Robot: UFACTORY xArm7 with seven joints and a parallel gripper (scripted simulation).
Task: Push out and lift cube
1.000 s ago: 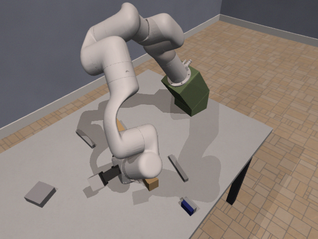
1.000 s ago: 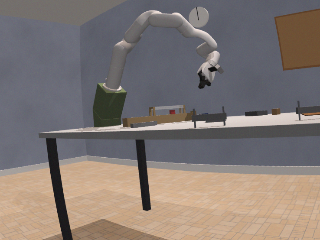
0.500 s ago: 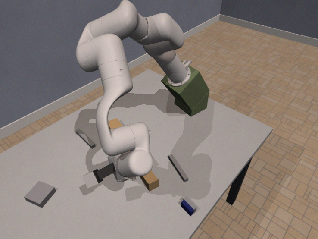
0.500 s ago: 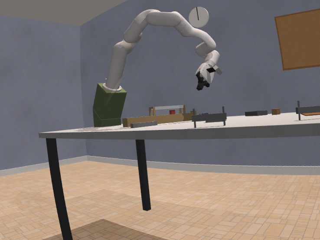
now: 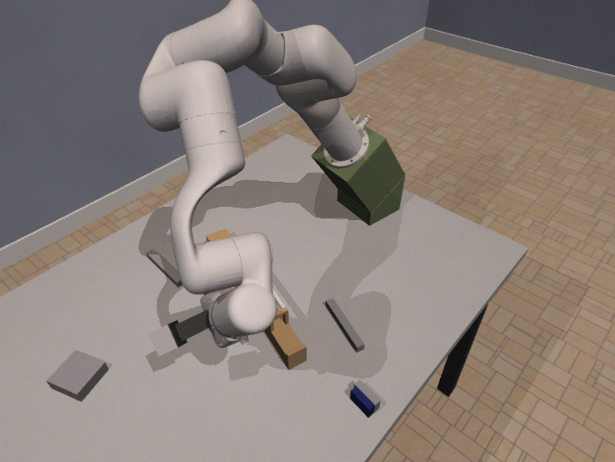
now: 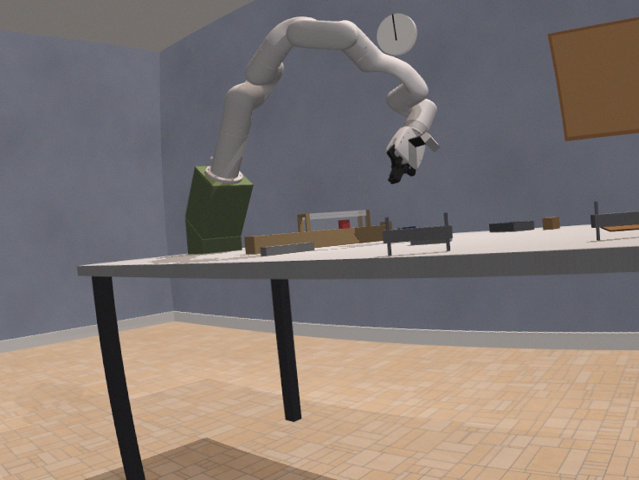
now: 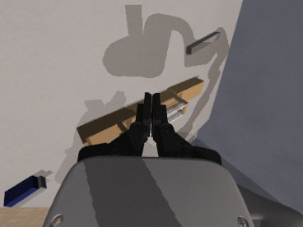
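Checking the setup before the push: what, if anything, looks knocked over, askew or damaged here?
Nothing stands out. The wooden channel lies flat with the red cube inside it, and the grey bar and blue block lie flat on the table. The gripper hangs shut above, holding nothing.

A grey table [image 6: 361,258] on black legs [image 6: 286,351] is set on a tan tiled floor [image 6: 412,413]. Blue-grey walls [image 6: 309,129] are hung with a round clock [image 6: 396,34] and a brown board [image 6: 598,77].
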